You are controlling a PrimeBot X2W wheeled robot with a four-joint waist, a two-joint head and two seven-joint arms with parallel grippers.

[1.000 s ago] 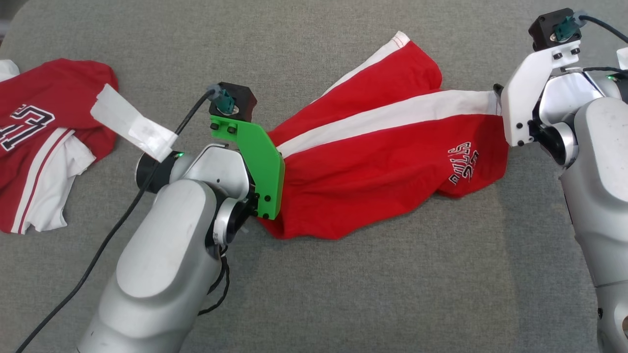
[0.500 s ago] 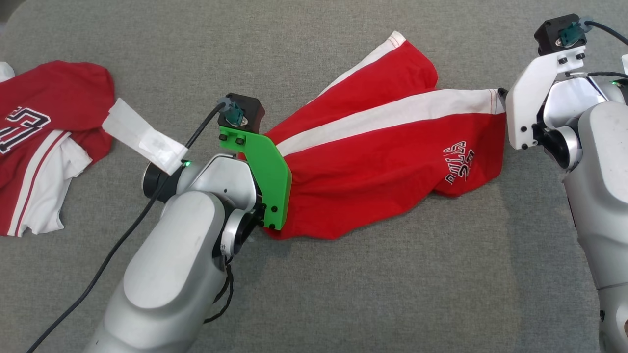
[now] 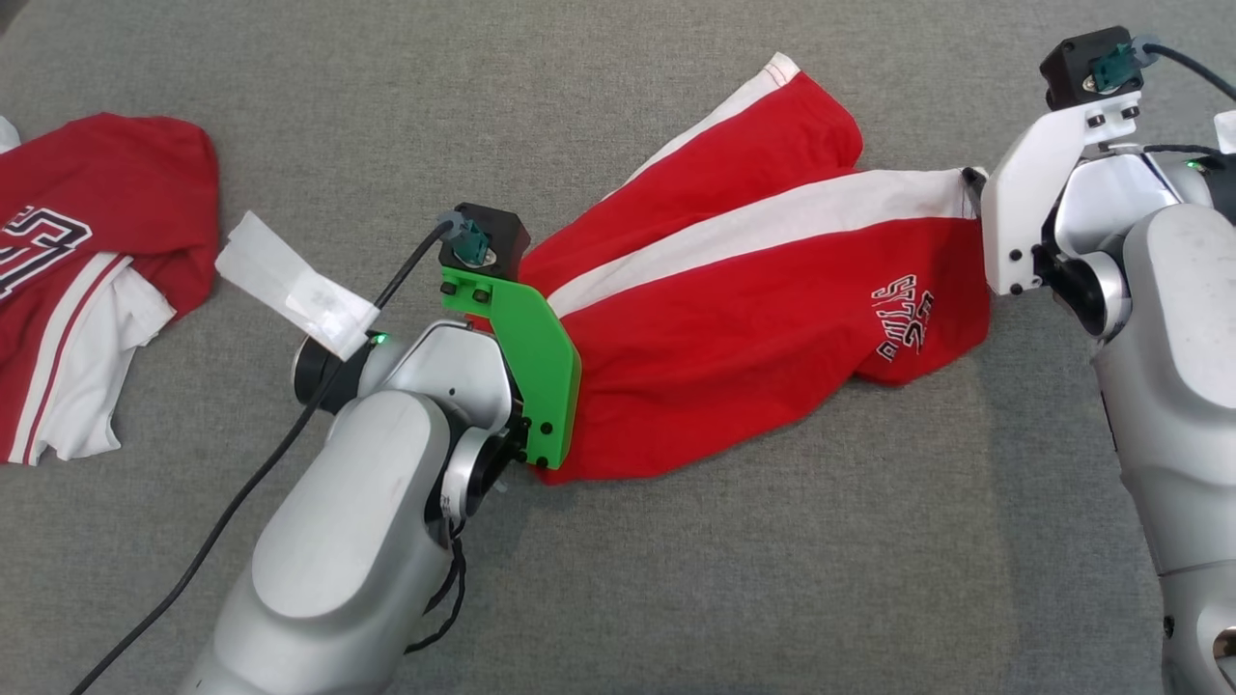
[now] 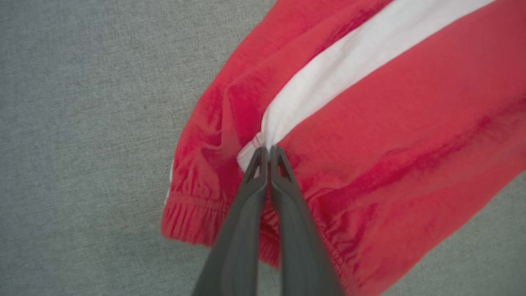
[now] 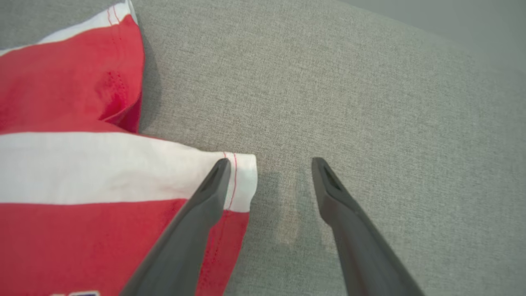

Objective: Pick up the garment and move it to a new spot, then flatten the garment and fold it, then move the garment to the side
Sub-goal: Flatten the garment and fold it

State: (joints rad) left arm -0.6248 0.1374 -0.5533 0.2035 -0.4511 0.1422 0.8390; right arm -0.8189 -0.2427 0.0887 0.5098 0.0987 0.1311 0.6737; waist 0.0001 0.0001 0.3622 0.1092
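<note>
The garment point(image 3: 753, 290) is a pair of red shorts with a white side stripe and a printed logo, lying across the grey surface. In the left wrist view my left gripper point(image 4: 269, 152) is shut on the garment point(image 4: 390, 123), pinching the white stripe near the elastic waistband. In the right wrist view my right gripper point(image 5: 269, 164) stands open at the hem end of the garment point(image 5: 82, 172); one finger lies over the white hem corner, the other over bare cloth-covered surface. In the head view the left fingers are hidden under the wrist, but a dark right fingertip shows at the white hem corner.
A second red and white jersey point(image 3: 77, 261) lies crumpled at the far left. A white tag point(image 3: 294, 285) and a black cable point(image 3: 241, 502) hang off my left arm. Grey fabric surface point(image 3: 772, 579) stretches bare in front of the garment.
My left gripper has shut on the waistband end of the garment. The left arm crept slightly right and nearer. The right gripper stays open by the hem.
</note>
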